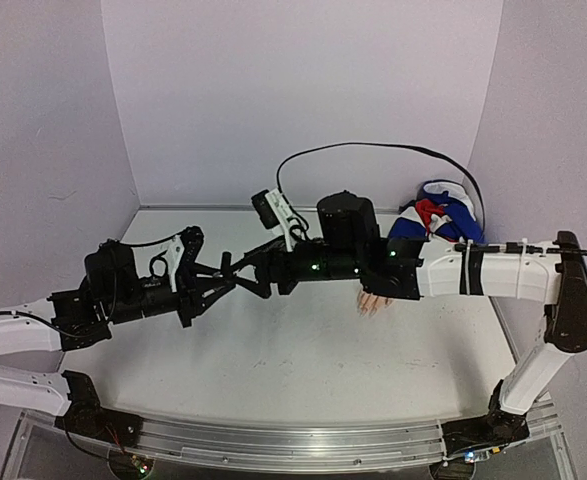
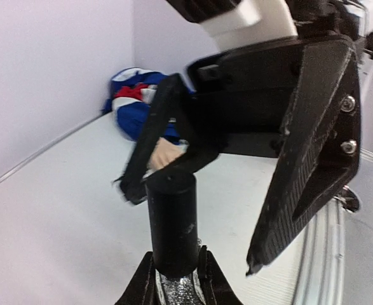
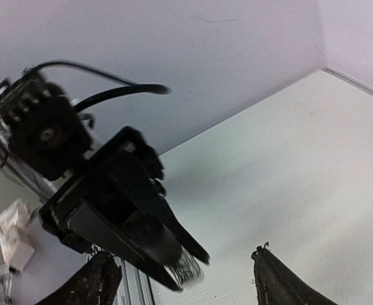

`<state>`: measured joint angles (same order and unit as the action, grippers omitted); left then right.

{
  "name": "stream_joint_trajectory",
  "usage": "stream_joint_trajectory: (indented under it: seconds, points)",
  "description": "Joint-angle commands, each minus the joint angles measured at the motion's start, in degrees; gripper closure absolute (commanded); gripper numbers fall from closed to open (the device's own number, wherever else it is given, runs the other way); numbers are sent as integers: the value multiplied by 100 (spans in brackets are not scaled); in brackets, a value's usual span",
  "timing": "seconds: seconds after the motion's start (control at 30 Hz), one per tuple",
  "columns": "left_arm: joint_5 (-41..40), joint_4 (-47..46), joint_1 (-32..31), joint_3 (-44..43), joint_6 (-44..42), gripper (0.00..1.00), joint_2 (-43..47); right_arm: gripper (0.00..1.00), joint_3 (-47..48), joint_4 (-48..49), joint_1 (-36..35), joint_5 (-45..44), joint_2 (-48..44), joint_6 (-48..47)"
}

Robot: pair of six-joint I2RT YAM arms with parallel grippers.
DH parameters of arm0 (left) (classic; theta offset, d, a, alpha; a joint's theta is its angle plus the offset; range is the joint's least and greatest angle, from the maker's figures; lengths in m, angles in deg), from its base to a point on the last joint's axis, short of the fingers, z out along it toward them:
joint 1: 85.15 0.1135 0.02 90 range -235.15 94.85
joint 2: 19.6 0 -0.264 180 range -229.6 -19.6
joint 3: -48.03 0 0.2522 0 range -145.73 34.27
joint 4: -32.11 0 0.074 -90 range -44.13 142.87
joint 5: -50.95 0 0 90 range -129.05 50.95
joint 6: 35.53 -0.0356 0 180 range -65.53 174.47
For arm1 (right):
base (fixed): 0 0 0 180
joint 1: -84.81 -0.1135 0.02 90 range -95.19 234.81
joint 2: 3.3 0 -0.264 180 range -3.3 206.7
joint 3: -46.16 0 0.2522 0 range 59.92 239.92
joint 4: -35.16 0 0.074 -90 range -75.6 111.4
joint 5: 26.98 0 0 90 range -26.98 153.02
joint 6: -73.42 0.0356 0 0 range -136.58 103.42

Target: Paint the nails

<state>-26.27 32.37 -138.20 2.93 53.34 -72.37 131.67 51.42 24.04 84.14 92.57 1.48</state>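
My left gripper (image 1: 219,282) is shut on a small bottle of silver glitter polish (image 2: 173,289) with a tall black cap (image 2: 172,219), held above the table. My right gripper (image 1: 241,272) is open, one finger (image 2: 153,136) on each side of the cap, not closed on it. In the right wrist view my right gripper (image 3: 185,257) is spread wide, with the bottle's glittery base (image 3: 187,270) between the left gripper's fingers. The pale mannequin hand (image 1: 373,303) lies palm down under my right arm, with its blue, white and red sleeve (image 1: 435,213) behind. Its nails are too small to make out.
The white table (image 1: 273,360) is walled by pale lilac panels at the back and both sides. A black cable (image 1: 373,148) arcs over the right arm. A metal rail (image 1: 293,445) runs along the near edge.
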Motion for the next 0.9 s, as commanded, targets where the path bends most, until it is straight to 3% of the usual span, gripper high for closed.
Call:
stream_joint_trajectory:
  seconds: [0.0,0.3,0.47,0.67,0.87]
  points:
    - [-1936,-213,24,77,-140,100,321,21,429,-279,-65,-1782,-150,946]
    - [-2094,48,24,-45,43,100,96,25,1707,-1152,-602,-3048,755,1335]
    - [-2121,49,24,-146,51,100,-159,51,2024,-1171,-670,-3448,1113,1428]
    - [-2073,49,23,-221,60,100,-289,69,2208,-1165,-680,-3522,1435,1302]
    - [-1793,41,24,-286,240,100,-245,80,1713,-550,-662,-3214,1283,1165]
